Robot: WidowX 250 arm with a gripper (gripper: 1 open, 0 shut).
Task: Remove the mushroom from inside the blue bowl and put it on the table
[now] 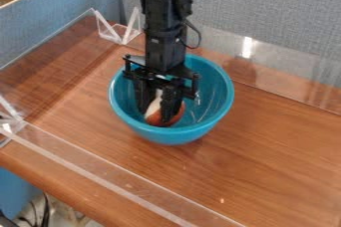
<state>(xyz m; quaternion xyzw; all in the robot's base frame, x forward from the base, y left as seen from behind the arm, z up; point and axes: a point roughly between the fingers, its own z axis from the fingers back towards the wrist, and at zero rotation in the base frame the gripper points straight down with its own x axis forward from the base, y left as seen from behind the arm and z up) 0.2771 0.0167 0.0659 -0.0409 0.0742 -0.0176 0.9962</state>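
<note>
The blue bowl (202, 113) sits on the wooden table (253, 161), slightly left of centre. My black gripper (160, 105) reaches straight down into the bowl from above. Its fingers are shut on the mushroom (156, 110), whose cream stem and reddish-brown cap show between them, just above the bowl's floor. The arm hides the back inner wall of the bowl.
Clear acrylic panels (54, 52) edge the table on the left and along the front. A small white bracket (120, 30) stands at the back left corner. A blue-grey wall rises behind the table.
</note>
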